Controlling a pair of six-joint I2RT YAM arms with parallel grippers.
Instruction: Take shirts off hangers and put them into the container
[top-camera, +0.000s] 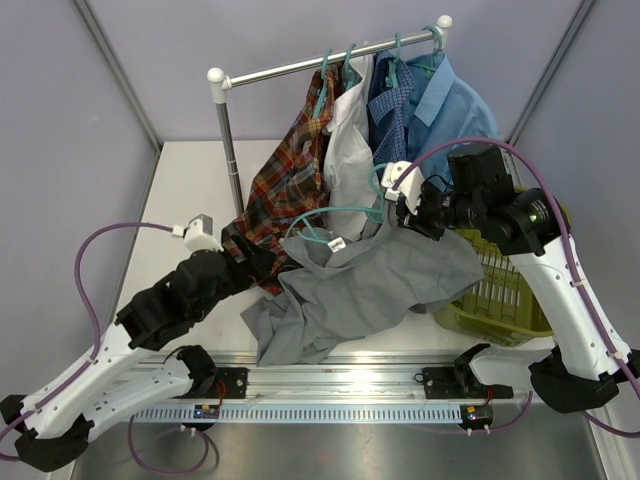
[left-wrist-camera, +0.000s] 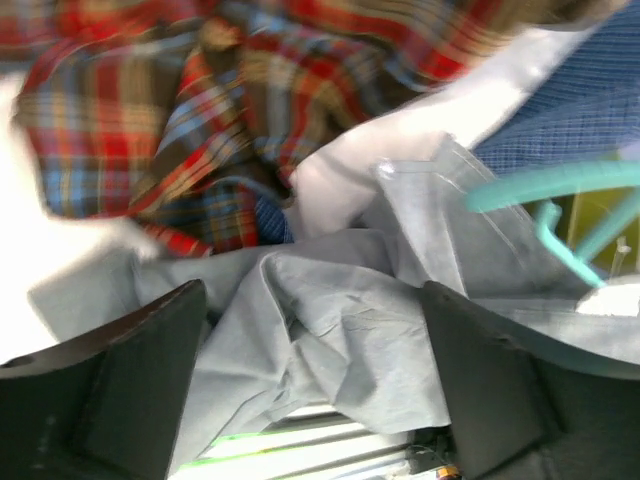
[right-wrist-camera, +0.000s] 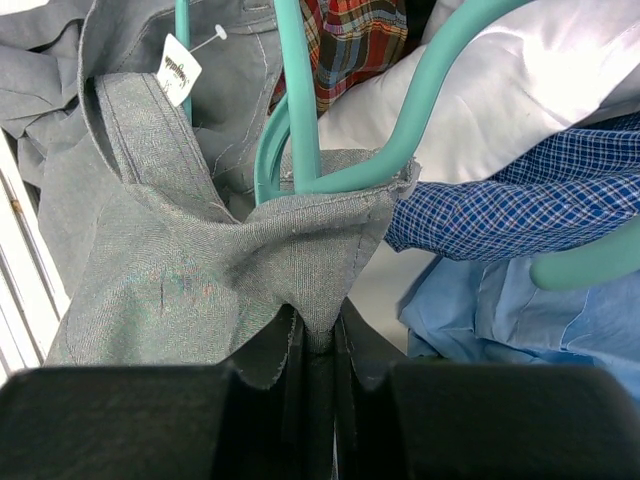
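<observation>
Place: a robotics lab test cell, not a home or a shop.
Walls: plain pale lilac-grey panels (top-camera: 50, 120) close in the back and both sides, joined by bare grey metal struts (top-camera: 117, 70).
Surface: a white tabletop (top-camera: 195, 185) fills the enclosed space.
Mounting: a silver slotted metal base rail (top-camera: 340, 378) runs along the near edge, with a black-and-white left robot arm (top-camera: 150, 310) and a matching right robot arm (top-camera: 555, 290) bolted to it.
Wiring: loose purple cables (top-camera: 130, 226) loop off both arms.
Props: a small silver clothes rail with white ball ends (top-camera: 280, 66) carries collared shirts (top-camera: 400, 110) on thin teal plastic hangers (top-camera: 325, 85). An olive-green slotted plastic laundry basket (top-camera: 500, 290) sits at the table's right.
</observation>
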